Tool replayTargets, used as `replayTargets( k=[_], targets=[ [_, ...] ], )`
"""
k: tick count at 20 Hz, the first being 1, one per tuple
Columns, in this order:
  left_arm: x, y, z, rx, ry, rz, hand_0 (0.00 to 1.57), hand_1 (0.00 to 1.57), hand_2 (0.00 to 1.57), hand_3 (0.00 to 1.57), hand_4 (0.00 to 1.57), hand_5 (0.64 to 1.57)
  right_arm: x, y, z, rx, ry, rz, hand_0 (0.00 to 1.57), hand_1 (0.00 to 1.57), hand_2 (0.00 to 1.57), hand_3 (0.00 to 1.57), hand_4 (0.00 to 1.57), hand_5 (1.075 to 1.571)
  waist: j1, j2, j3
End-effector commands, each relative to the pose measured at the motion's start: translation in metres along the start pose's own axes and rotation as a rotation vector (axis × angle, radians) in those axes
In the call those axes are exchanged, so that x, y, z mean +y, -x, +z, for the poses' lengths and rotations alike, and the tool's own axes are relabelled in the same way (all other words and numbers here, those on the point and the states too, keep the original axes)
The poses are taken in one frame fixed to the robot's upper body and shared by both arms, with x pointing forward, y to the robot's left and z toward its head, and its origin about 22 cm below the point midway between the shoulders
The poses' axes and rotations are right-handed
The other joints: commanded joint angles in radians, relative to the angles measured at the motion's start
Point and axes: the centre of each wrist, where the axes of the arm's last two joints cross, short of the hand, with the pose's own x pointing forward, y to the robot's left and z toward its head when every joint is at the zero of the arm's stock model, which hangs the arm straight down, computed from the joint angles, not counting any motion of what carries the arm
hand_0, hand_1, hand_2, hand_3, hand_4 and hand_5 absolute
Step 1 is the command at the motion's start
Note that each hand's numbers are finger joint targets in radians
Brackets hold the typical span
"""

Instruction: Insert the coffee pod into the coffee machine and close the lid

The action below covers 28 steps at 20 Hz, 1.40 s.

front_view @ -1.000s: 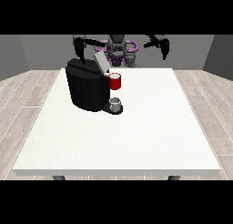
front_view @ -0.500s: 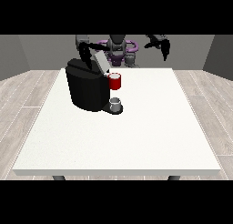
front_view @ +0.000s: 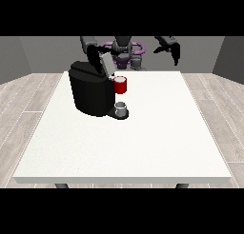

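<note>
Since the earlier frame, the robot hand at the view's left has come down from above the back of the machine and now sits at its top rear edge, touching or just over the black lid area; whether its fingers are curled or straight I cannot tell, since black lies on black there. At the view's right, the other robot hand has barely moved and still hangs in the air near the far edge of the bench, at the back right, well apart from everything on it, with its fingers pointing downward and relaxed, grasping nothing. Standing on the left rear part of the bench is the machine, a squat black block, with a red thing at the machine fixed at its front upper right. Below that red thing, on the machine's low base, rests a small grey thing; I cannot tell whether it is the pod or a cup, so the pod's place cannot be told from this view. Behind the bench stands the robot's torso, between the two raised arms, with purple parts around it.
</note>
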Motion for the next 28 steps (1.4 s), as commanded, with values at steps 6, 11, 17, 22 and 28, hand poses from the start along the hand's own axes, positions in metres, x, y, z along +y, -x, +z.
replayTargets(
  k=[6, 11, 17, 22, 28],
  targets=[
    [0.005, -0.007, -0.007, 0.019, 0.024, -0.007, 0.00, 0.00, 0.00, 0.00, 0.36, 1.571, 0.033, -0.059, -0.021, -0.062, -0.080, 0.101, 0.00, 0.00, 0.00, 0.00, 0.10, 1.571, 0.048, -0.001, -0.0019],
    [-0.022, -0.021, -0.014, 0.001, 0.061, -0.022, 0.00, 0.00, 0.00, 0.00, 0.39, 1.571, 0.031, -0.049, -0.020, -0.102, -0.108, 0.116, 0.00, 0.00, 0.00, 0.00, 0.00, 1.571, 0.078, 0.032, -0.0007],
    [-0.030, -0.029, -0.024, -0.088, 0.123, -0.026, 0.00, 0.00, 0.00, 0.00, 0.33, 1.571, 0.039, -0.096, -0.027, -0.207, -0.033, 0.207, 0.00, 0.00, 0.00, 0.00, 0.09, 1.571, 0.165, 0.105, -0.0015],
    [-0.036, -0.029, -0.026, -0.088, 0.144, -0.002, 0.00, 0.00, 0.00, 0.00, 0.40, 1.571, 0.026, -0.116, -0.026, -0.204, -0.021, 0.255, 0.00, 0.00, 0.00, 0.00, 0.26, 1.571, 0.200, 0.100, -0.0011],
    [-0.029, -0.041, -0.037, -0.143, 0.174, -0.022, 0.00, 0.00, 0.00, 0.00, 0.40, 1.571, 0.022, -0.140, -0.019, -0.232, 0.001, 0.265, 0.00, 0.00, 0.00, 0.00, 0.10, 1.571, 0.253, 0.149, -0.0008]
  ],
)
